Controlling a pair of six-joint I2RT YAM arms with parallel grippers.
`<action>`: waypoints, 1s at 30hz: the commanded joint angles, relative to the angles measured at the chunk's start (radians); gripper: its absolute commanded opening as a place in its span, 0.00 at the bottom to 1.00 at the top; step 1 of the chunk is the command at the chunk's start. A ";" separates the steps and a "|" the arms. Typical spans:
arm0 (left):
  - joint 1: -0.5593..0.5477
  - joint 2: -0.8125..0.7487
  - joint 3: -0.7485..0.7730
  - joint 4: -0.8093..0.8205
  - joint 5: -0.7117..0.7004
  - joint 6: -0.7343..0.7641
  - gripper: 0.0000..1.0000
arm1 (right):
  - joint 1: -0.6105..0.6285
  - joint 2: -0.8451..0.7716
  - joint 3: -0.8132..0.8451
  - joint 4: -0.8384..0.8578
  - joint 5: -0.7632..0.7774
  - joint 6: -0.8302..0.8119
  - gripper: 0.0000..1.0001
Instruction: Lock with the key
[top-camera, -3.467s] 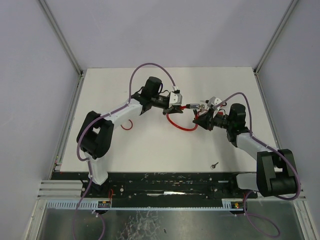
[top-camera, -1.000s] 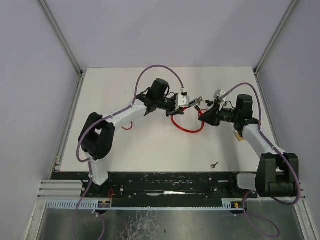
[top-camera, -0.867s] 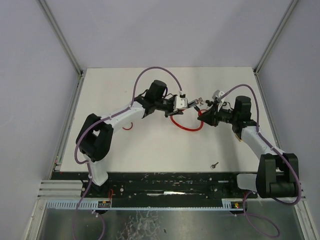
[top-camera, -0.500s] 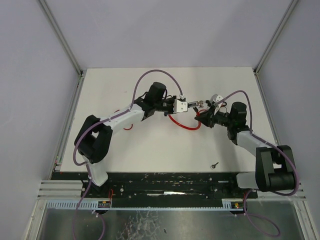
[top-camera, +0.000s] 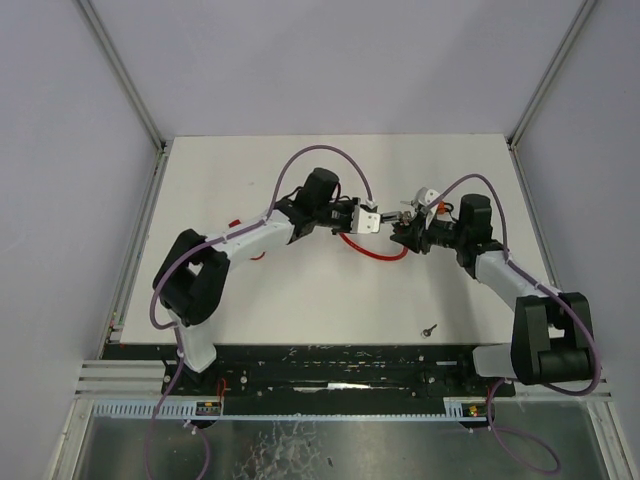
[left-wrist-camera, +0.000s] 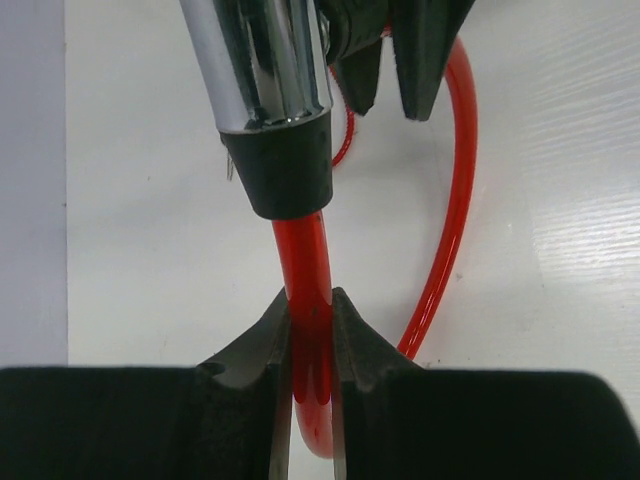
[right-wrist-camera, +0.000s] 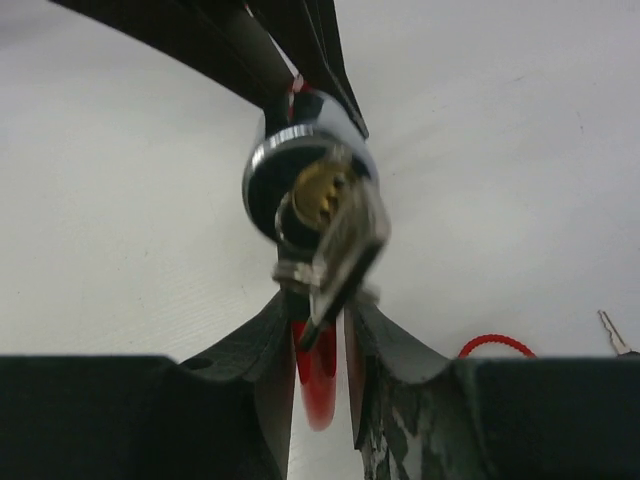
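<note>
**Op A:** Checking L side first. What's it got?

**Op B:** L gripper (left-wrist-camera: 310, 312) is pressed together on the red cable (left-wrist-camera: 303, 250), pinching it just below the black collar (left-wrist-camera: 290, 175) of the lock cylinder (left-wrist-camera: 265, 60). I see both pads hard vs. the cable.

**Op A:** And R?

**Op B:** R gripper (right-wrist-camera: 318, 318) sits right at the cylinder's face, one finger each side of the key's lower end. The key (right-wrist-camera: 340, 250) is in the brass keyhole (right-wrist-camera: 318, 195), hanging down at a tilt. Fingers are slightly apart, and I can't tell from my wrist cam whether they actually grip the key or just flank it.

**Op A:** Where's the cylinder overall?

**Op B:** Between the 2 grippers, L one on its cable end, R one on its key end. From the collar the cable bows out toward the near side of the cylinder and hangs in the air, looping back to it.

**Op A:** Anything else nearby?

**Op B:** 2nd small key (top-camera: 429, 328) lies flat on the table, well apart from the cylinder, toward the near edge and a bit to its R.
</note>
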 joint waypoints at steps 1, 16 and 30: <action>-0.035 0.051 0.031 -0.050 0.032 0.037 0.00 | -0.030 -0.061 0.076 -0.203 -0.041 -0.179 0.33; -0.013 0.085 0.071 -0.076 0.040 -0.008 0.00 | -0.112 -0.132 0.186 -0.712 0.063 -0.714 0.65; -0.008 0.079 0.060 -0.085 0.054 0.016 0.00 | -0.190 -0.302 0.356 -0.943 -0.039 -0.957 0.64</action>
